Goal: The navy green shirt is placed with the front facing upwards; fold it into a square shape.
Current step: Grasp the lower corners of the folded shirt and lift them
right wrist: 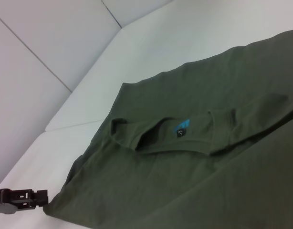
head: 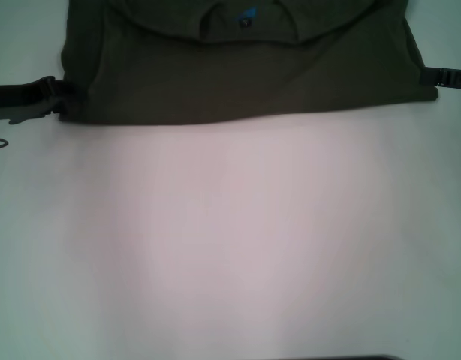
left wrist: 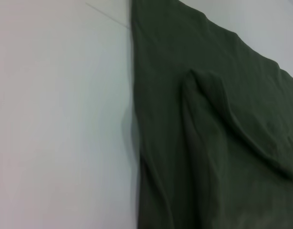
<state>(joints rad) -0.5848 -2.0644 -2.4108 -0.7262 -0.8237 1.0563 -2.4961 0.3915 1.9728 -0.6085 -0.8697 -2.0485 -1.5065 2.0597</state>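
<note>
Olive green shirt (head: 245,75) lies between left end effector (head: 54,97) and right end effector (head: 435,75).

Bare table (head: 238,240) near side, shirt (head: 245,82) covering far edge

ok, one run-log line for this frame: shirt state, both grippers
shirt: folded, neck label up, far table edge | left gripper: at shirt's left corner | right gripper: at shirt's right corner | table: white

The dark olive shirt (head: 245,82) lies folded at the far side of the white surface (head: 230,240). Its collar faces up, showing the blue neck label (head: 248,15).
</note>
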